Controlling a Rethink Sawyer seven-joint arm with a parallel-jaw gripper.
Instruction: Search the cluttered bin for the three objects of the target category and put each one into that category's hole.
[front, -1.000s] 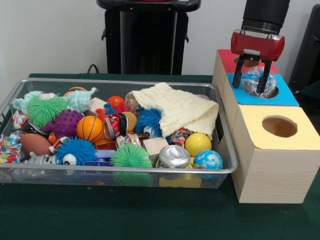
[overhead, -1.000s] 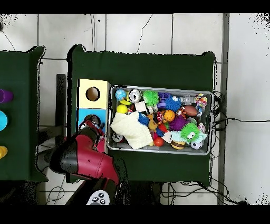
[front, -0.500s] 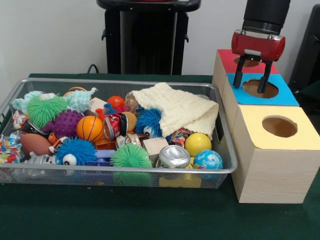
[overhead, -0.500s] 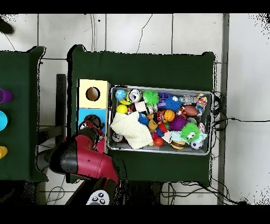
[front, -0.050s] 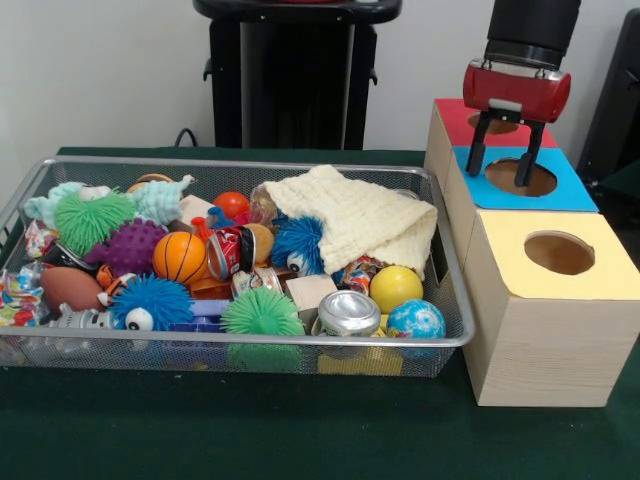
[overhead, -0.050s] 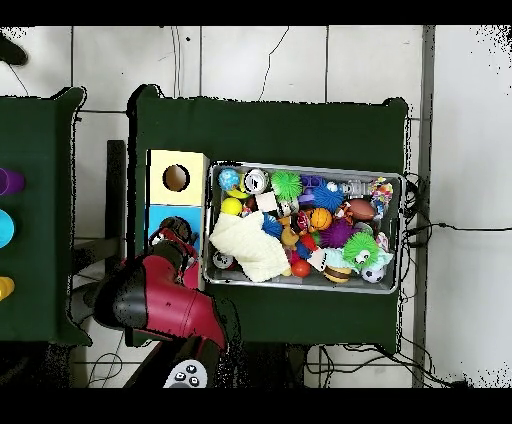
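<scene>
My gripper (front, -0.050s: 498, 176) hangs open just above the round hole (front, -0.050s: 527, 178) in the blue-topped box (front, -0.050s: 578, 192), with nothing between its fingers. In the overhead view the gripper (overhead, -0.050s: 172, 233) sits over that blue box (overhead, -0.050s: 160, 214), half hidden by the red arm. The wire bin (front, -0.050s: 250, 341) is full of toys: a cream cloth (front, -0.050s: 355, 215), a silver can (front, -0.050s: 348, 313), a red can (front, -0.050s: 228, 250), an orange basketball (front, -0.050s: 179, 256), a yellow ball (front, -0.050s: 396, 287) and crinkly wrappers (front, -0.050s: 18, 296) at its left end.
A yellow-topped box (front, -0.050s: 520, 235) with its own hole stands nearest the camera, and a red-topped box (front, -0.050s: 455, 118) stands behind the blue one. All three line the bin's right side. From above, the bin (overhead, -0.050s: 303, 167) lies beside the boxes on the green cloth.
A second ago the gripper held a crumpled clear wrapper over the blue hole. The wrapper has dropped out of sight and the gripper now hangs empty, barely moved.
</scene>
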